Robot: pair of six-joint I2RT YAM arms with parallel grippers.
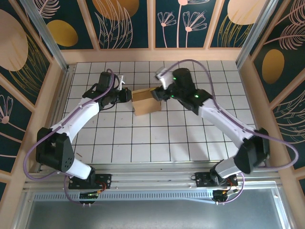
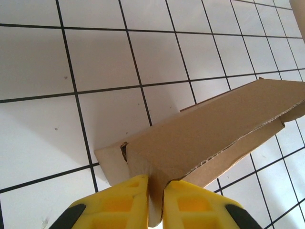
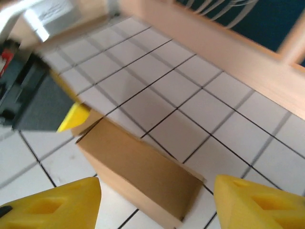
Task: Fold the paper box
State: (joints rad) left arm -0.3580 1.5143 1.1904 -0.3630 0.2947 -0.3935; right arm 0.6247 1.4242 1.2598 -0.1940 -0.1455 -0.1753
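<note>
The paper box [image 1: 145, 101] is a low brown cardboard shape held up above the white tiled table, a little back of centre. My left gripper [image 1: 127, 96] is at its left side. In the left wrist view the yellow fingers [image 2: 124, 202] are shut on a cardboard flap of the paper box [image 2: 214, 126], which stretches away to the right. My right gripper [image 1: 160, 93] hovers at the box's right end. Its jaws stand wide open in the right wrist view, right gripper [image 3: 156, 187] above the paper box [image 3: 138, 164] with neither finger touching it. A left fingertip [image 3: 71, 117] shows at the box's far corner.
A wooden rim [image 1: 152, 54] bounds the tiled table [image 1: 152, 143] at the back and sides, seen close as a wooden rail [image 3: 224, 52] beyond the box. Metal posts [image 1: 45, 33] stand at the back corners. Bare tiles lie between the box and the arm bases.
</note>
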